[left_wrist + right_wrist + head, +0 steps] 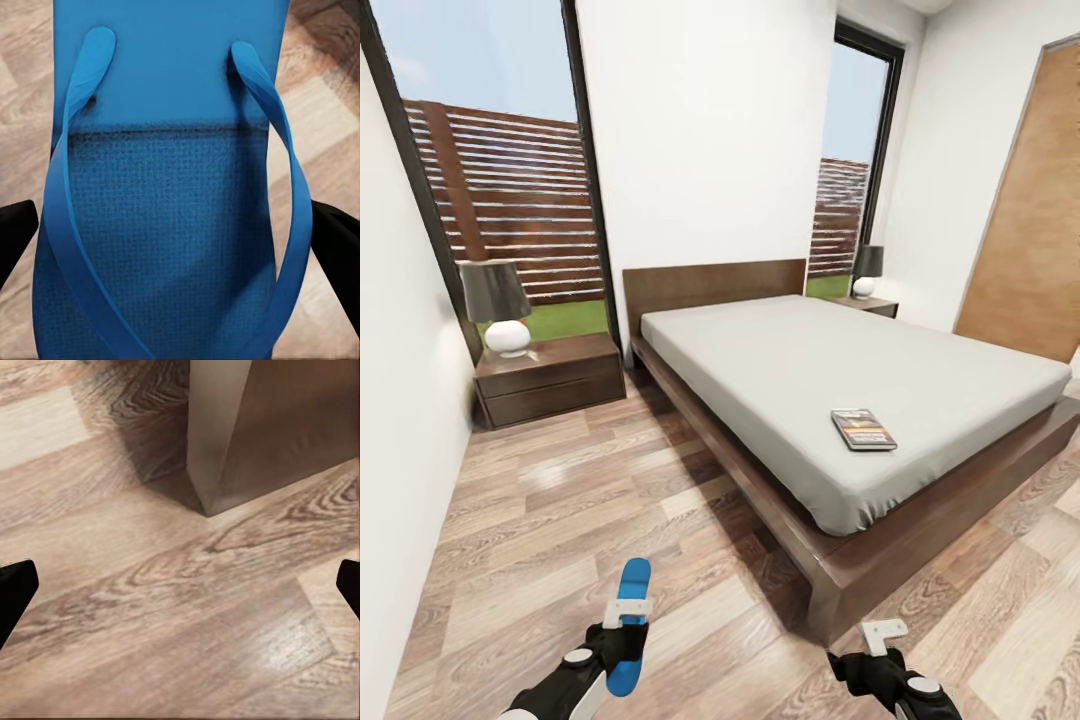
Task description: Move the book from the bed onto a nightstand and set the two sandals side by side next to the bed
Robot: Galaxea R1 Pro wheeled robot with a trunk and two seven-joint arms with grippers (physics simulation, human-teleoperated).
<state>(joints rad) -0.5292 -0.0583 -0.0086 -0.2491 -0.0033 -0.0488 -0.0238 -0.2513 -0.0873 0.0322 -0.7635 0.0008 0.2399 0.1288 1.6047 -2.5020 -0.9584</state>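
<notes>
While the robot faces the bed: it stands on the light brown wood-plank floor (560, 520) off the foot corner of the low dark-brown platform bed (880, 570) with its pale grey mattress.
Left claw (626, 612): pinching one flat bright blue flip-flop sandal (630, 625), held above the floor; in the left wrist view the blue sole (172, 225) and both thin straps lie between the dark fingers.
Right claw (884, 634): spread and holding nothing, hanging over bare planks near the bed's wooden corner (247, 435).
Book: small dark paperback with an orange band (863, 429), flat on the mattress near its foot edge.
Handling, sandal: likely light and bendy, straps floppy; gripping across the sole's edges seems safest.
Handling, book: thin and probably light, lying flush on soft bedding; pinching an edge looks hardest.
Surroundings: dark glossy two-drawer nightstand (550, 380) with a dark-shaded lamp (497, 305) at the head of the bed, a second lamp (867, 270) on the far side.
Obstacle: the bed frame's low rim lies between the robot and the book.
</notes>
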